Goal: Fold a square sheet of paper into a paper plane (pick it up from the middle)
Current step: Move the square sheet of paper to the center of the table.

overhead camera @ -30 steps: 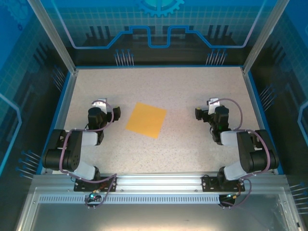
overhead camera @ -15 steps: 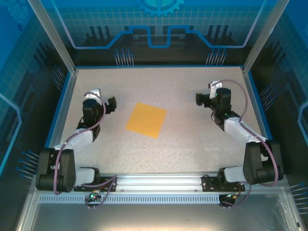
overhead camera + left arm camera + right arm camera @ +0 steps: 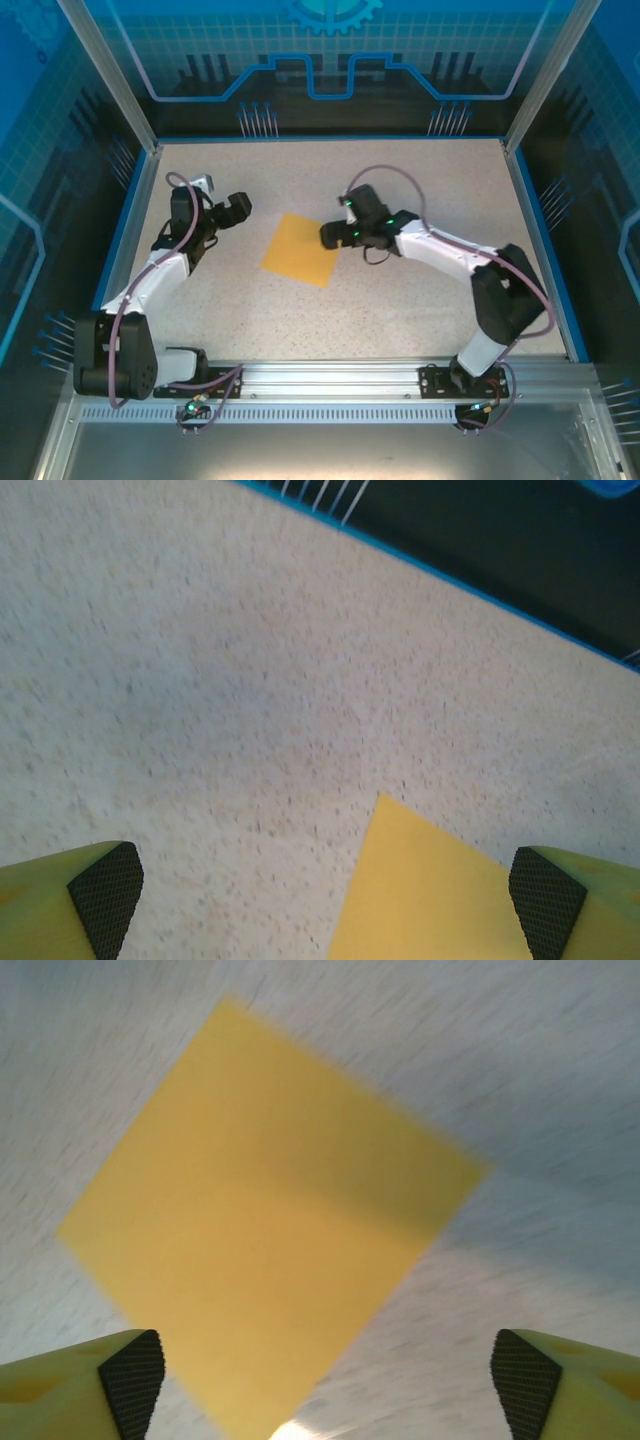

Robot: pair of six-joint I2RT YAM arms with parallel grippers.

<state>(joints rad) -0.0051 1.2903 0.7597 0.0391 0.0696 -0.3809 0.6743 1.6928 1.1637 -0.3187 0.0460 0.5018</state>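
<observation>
The square sheet of paper (image 3: 302, 250) lies flat on the speckled table, orange-yellow and unfolded, turned slightly like a diamond. My right gripper (image 3: 330, 235) hovers at the sheet's right edge, jaws wide apart with nothing between them. In the right wrist view the paper (image 3: 270, 1220) spreads ahead of the open right gripper (image 3: 328, 1385). My left gripper (image 3: 238, 208) stands open a short way to the left of the sheet, not touching it. One corner of the paper (image 3: 430, 890) reaches in between the fingers of the left gripper (image 3: 325, 905) in the left wrist view.
The table (image 3: 400, 300) has a blue rim (image 3: 330, 139) at the back and dark panels on both sides. The blue rim (image 3: 470, 590) and dark back wall lie beyond the left gripper. An aluminium rail (image 3: 320, 378) carries the arm bases at the near edge.
The right arm has swung from the table's right side leftward to the paper's right edge. The left arm has stretched farther out and turned its gripper toward the paper. The paper has not moved.
</observation>
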